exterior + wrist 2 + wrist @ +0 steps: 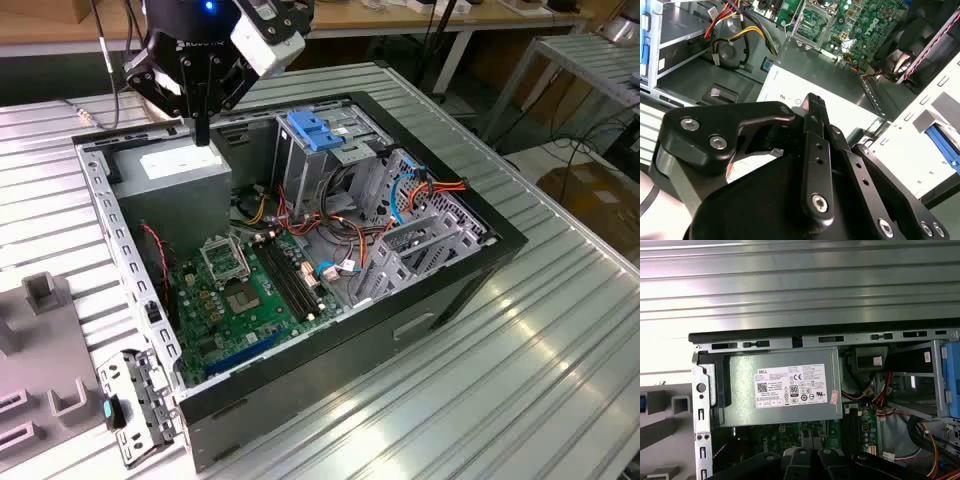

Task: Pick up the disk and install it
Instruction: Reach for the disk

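Over the power supply [186, 172], jaws together

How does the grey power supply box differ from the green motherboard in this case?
The power supply box is plain grey metal with a white sticker; the motherboard is green and crowded with components. The box stands tall in a corner; the board lies flat on the case floor. The gripper hangs over the box, not the board. Both sit inside the open case.
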Controlling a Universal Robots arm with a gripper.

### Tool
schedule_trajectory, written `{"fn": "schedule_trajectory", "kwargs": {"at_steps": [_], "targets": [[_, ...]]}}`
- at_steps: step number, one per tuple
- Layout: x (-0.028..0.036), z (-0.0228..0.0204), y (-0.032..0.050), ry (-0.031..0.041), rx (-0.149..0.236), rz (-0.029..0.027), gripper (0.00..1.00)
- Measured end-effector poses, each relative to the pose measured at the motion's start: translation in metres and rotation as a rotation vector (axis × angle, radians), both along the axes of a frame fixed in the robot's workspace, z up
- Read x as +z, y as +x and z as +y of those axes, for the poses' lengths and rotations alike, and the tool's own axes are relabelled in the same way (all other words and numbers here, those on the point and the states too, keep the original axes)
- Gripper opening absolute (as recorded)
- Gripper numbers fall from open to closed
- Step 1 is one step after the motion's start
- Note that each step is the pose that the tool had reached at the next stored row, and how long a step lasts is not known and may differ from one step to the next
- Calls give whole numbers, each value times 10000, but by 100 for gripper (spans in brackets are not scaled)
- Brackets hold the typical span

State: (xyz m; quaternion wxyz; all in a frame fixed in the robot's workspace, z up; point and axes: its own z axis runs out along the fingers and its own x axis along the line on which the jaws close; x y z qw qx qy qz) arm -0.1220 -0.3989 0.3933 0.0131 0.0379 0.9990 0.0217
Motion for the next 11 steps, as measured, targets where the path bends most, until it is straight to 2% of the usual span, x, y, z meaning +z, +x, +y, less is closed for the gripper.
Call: {"fn": "schedule_trajectory", "kwargs": {"at_steps": [11], "targets": [[-1,0,-5,0,-1,0,11]]}}
